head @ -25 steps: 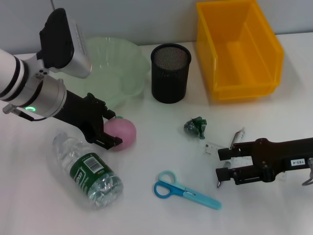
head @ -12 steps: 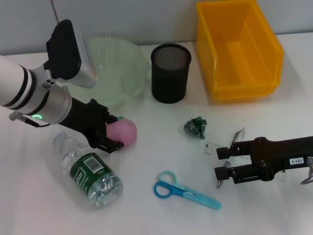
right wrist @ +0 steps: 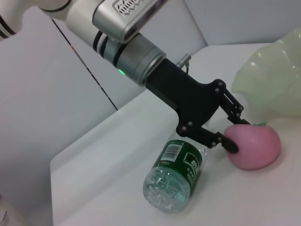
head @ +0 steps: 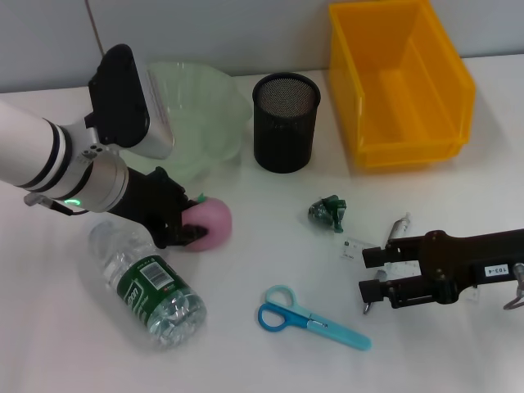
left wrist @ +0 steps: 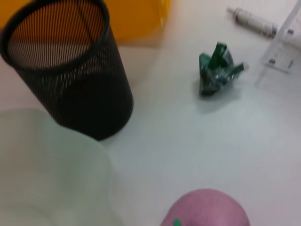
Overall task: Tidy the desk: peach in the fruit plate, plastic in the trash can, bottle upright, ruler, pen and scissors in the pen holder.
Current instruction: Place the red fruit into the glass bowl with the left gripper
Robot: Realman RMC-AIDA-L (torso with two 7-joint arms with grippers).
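Observation:
The pink peach (head: pixel 211 223) lies on the white desk in front of the pale green fruit plate (head: pixel 214 102). My left gripper (head: pixel 193 219) is closing, its fingers on either side of the peach's left part; the right wrist view shows this gripper (right wrist: pixel 235 134) at the peach (right wrist: pixel 257 143). The plastic bottle (head: pixel 147 282) lies on its side just in front. The green crumpled plastic (head: pixel 329 212), blue scissors (head: pixel 311 318), clear ruler (head: pixel 354 246) and pen (head: pixel 399 227) lie on the desk. My right gripper (head: pixel 370 273) is open and empty beside the ruler and pen.
The black mesh pen holder (head: pixel 285 121) stands behind the middle of the desk. The yellow bin (head: pixel 399 78) is at the back right. The left wrist view shows the pen holder (left wrist: pixel 70 80), the plastic (left wrist: pixel 216 68) and the peach (left wrist: pixel 207 209).
My left gripper has moved right and closed in around the peach, nudging it slightly right. The right arm has barely moved.

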